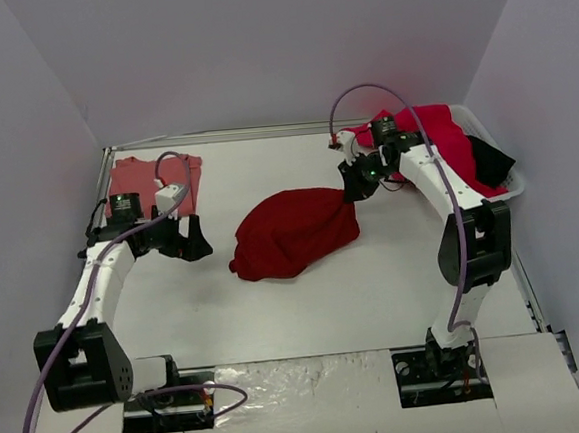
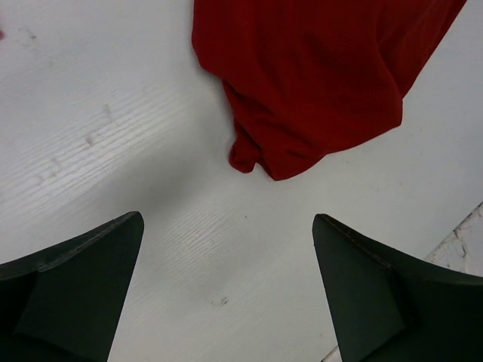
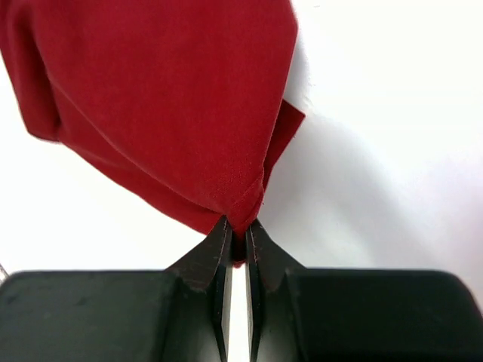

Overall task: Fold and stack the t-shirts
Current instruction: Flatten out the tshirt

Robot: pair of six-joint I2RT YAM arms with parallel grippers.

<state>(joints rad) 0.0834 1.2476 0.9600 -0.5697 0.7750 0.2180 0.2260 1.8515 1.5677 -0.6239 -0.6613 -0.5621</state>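
The right gripper (image 1: pixel 352 186) has its black jaws pinched together on a hem corner of the dark crimson cloth t-shirt (image 1: pixel 296 231). The left gripper (image 1: pixel 193 239), jaws wide apart and holding nothing, sits at the shirt's 9 o'clock.

At the 2 o'clock corner of the white table (image 1: pixel 376 290), a white plastic basket (image 1: pixel 516 187) holds a raspberry pink-red t-shirt (image 1: pixel 443 129) and something black, partly hidden by the right arm. A faded salmon-pink t-shirt (image 1: pixel 156 177) lies flat at 10 o'clock, its near edge covered by the left arm.

The crimson shirt is a rumpled heap at the table's centre.

The crimson t-shirt (image 1: pixel 296 234) is soft matt cloth; the table (image 1: pixel 375 285) is smooth, faintly streaked white.
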